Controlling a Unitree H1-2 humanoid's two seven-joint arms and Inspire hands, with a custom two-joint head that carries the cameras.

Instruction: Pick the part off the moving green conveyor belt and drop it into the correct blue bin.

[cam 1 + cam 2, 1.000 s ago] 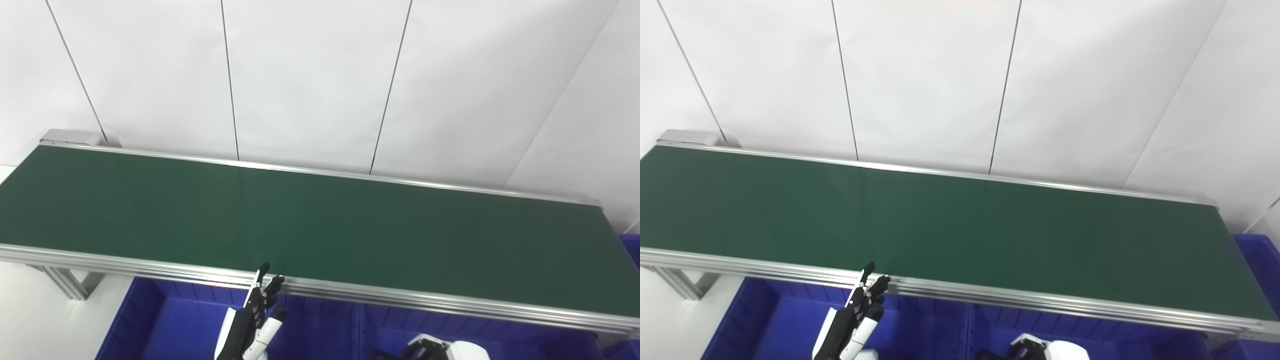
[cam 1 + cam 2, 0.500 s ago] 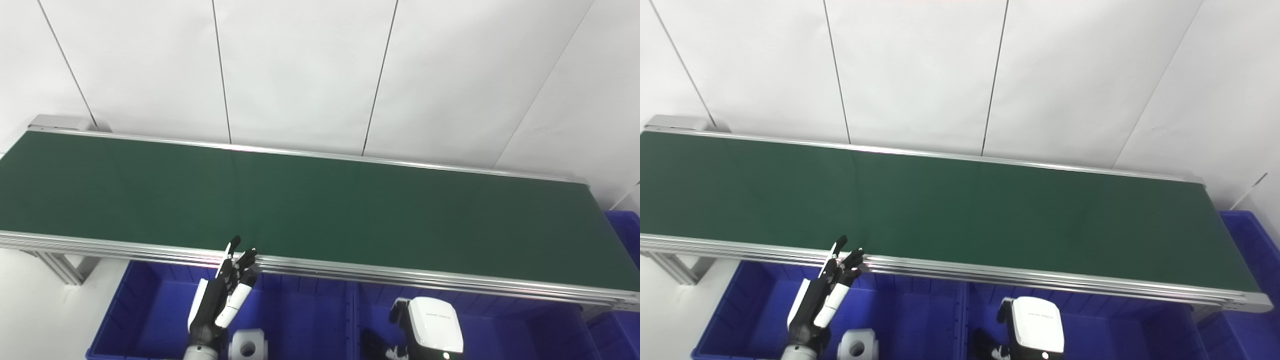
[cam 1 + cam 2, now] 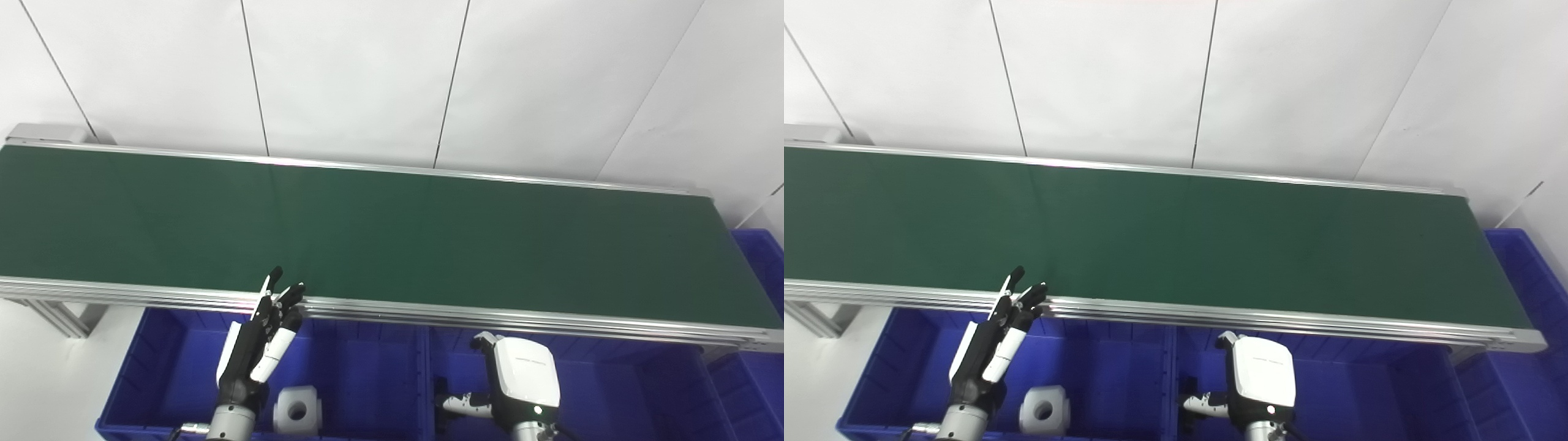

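We see the left hand (image 3: 257,343) empty, fingers extended over a blue bin (image 3: 367,367) holding a white part (image 3: 297,410), below the green belt (image 3: 392,239); the right hand's (image 3: 520,380) grasp we cannot tell.

Bare green belt (image 3: 392,233) ahead, its metal front rail (image 3: 429,313) between both hands and belt.

A white part (image 3: 296,410) with a round hole lies in the left blue bin (image 3: 165,367).
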